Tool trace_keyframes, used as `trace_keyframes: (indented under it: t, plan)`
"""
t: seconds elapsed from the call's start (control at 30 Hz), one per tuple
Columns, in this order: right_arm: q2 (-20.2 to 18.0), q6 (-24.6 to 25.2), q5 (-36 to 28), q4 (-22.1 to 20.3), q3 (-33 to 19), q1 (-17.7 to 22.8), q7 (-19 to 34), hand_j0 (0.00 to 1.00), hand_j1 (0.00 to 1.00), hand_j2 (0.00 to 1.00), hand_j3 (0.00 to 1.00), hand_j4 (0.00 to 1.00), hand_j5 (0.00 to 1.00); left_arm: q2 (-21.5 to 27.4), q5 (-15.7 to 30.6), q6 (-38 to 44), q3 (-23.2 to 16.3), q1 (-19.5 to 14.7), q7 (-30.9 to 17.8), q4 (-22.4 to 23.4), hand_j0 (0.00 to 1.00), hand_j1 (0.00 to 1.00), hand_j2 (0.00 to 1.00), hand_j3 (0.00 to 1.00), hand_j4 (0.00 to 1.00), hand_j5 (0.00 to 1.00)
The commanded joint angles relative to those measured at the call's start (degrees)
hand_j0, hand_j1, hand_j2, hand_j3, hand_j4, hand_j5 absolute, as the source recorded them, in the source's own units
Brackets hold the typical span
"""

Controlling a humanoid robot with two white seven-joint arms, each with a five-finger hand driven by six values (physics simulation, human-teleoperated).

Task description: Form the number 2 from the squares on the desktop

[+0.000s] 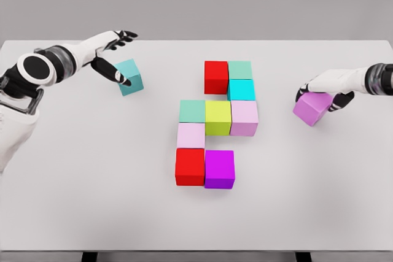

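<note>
Far left, the left hand (116, 59) is reaching in from the pic's left edge w/ fingers spread wide, thumb tip just touching the near face of a teal cube (130, 77); nothing is being gripped, the cube is sitting on the white table (73, 188) slightly rotated. Moving to the middle, the figure is forming: top row is showing a red cube (216, 77) beside a mint cube (240, 70), a cyan cube (241, 89) is sitting under the mint one, then a mid row of mint-green (192, 110), yellow-green (218, 118) and pale pink (244, 118), a lilac cube (191, 135) below its left end, and a bottom row of red (190, 166) plus magenta (219, 169). Top and bottom rows are looking short by one each vs the three-wide mid row, so I'm judging approx two pieces left. On the right, the right hand (325, 89) is curling over a violet cube (313, 108), fingers wrapping its top and far side; the cube is looking tilted, poss. lifted off the table, can't tell for sure. Risks from here: the left thumb's poke could be sliding or spinning the teal cube away instead of securing it; the violet cube, held only from above, could be slipping or landing askew; either one, brought in low, could be shoving the touching neighbours out of line.
</note>
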Motion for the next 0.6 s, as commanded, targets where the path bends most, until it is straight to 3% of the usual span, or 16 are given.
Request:
trace_keyframes:
  t: [0.0,0.13,0.27,0.33,0.43,0.5,0.57]
  plan:
    - [0.1,-0.1,-0.3,-0.1,0.1,0.0,0.2,0.58,0.58,0.58,0.58,0.58,0.58,-0.7,-0.1,-0.2,1.8,0.1,0.0,1.8,1.0,1.0,1.0,1.0,1.0,1.0]
    - [-0.5,-1.5,-0.9,-1.1,-0.6,0.0,0.2,0.57,0.57,0.57,0.57,0.57,0.57,-0.7,0.1,-0.2,2.2,0.4,0.0,1.8,1.0,1.0,1.0,1.0,1.0,1.0]
    - [-3.7,-11.6,-1.8,-4.8,-8.0,0.1,0.2,0.59,0.59,0.59,0.59,0.59,0.59,-0.7,-0.2,-0.2,2.0,0.8,0.0,3.0,1.0,1.0,1.0,1.0,1.0,1.0]
    - [-9.4,-12.4,-5.2,-10.9,-8.2,0.2,0.2,0.59,0.59,0.59,0.59,0.59,0.59,-0.7,-0.2,-0.2,2.0,1.7,0.0,2.9,1.0,1.0,1.0,1.0,1.0,1.0]
    - [-19.2,-12.4,-5.8,-27.0,-8.2,2.1,0.2,0.59,0.59,0.59,0.59,0.59,0.59,-0.9,-1.6,-0.2,2.5,2.6,0.0,2.9,1.0,1.0,1.0,1.0,1.0,1.0]
    - [-21.8,-12.4,-5.8,-32.2,-8.2,2.3,0.2,0.6,0.6,0.6,0.6,0.6,0.6,-1.4,-1.8,-0.2,2.7,3.1,0.0,3.0,1.0,1.0,1.0,1.0,1.0,1.0]
    - [-22.5,-12.4,-5.8,-32.9,-8.1,2.4,0.2,0.6,0.6,0.6,0.6,0.6,0.6,-1.9,-1.8,-0.2,3.8,3.8,0.0,3.0,1.0,1.0,1.0,1.0,1.0,1.0]
